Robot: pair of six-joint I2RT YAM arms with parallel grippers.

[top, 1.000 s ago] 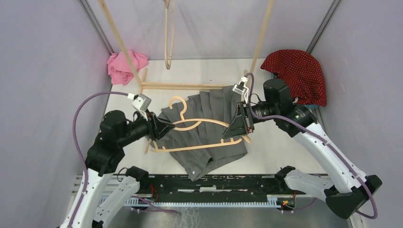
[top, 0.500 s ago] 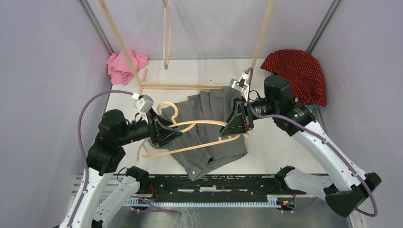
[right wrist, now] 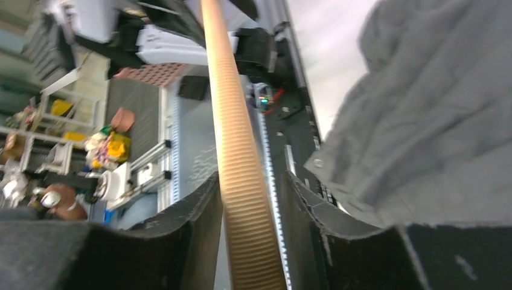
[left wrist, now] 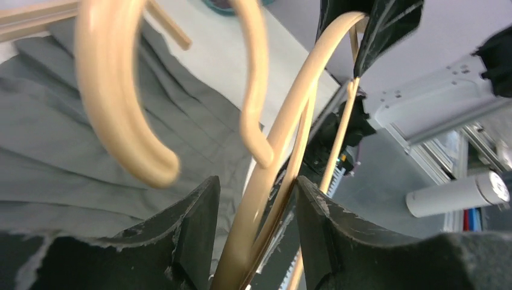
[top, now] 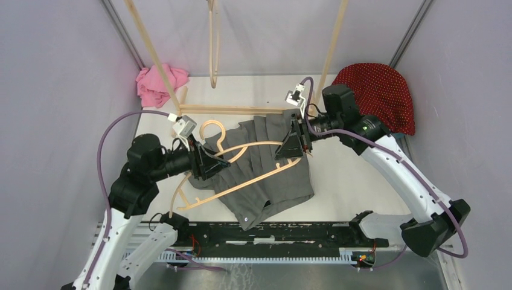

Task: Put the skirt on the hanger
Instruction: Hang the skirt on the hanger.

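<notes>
Since the earlier frames, the pale wooden clothes hanger (top: 241,184) has been swung from being held nearly level above the garment to a moderate slant. Its right end has been carried back and to the left by the right gripper (top: 290,148), and its left end is now dropped towards the near left. The left gripper (top: 214,164) has been moved slightly to the right, and the hanger's curved arms are seen passing between its black fingers (left wrist: 193,235) just below the hook. Whether they are pressed on the wood or merely set around it cannot be told. In the right wrist view the ribbed bar is seen filling the gap between the right gripper's fingers (right wrist: 193,241), but the gripper is opening. The grey pleated skirt (top: 272,193) is left spread flat on the white tabletop (top: 350,175), under and just beyond the hanger, with none of it threaded onto the hanger. The table is enclosed by plain lilac-grey walls (top: 54,90). A light wooden rack frame (top: 232,110) is stood at the back, and a second wooden hanger (top: 212,48) is hung from above it. A crumpled pink cloth (top: 158,84) is lying in the far left corner. A red dotted cloth (top: 380,96) is piled in the far right corner. A black rail (top: 272,232) is fixed along the near edge.
</notes>
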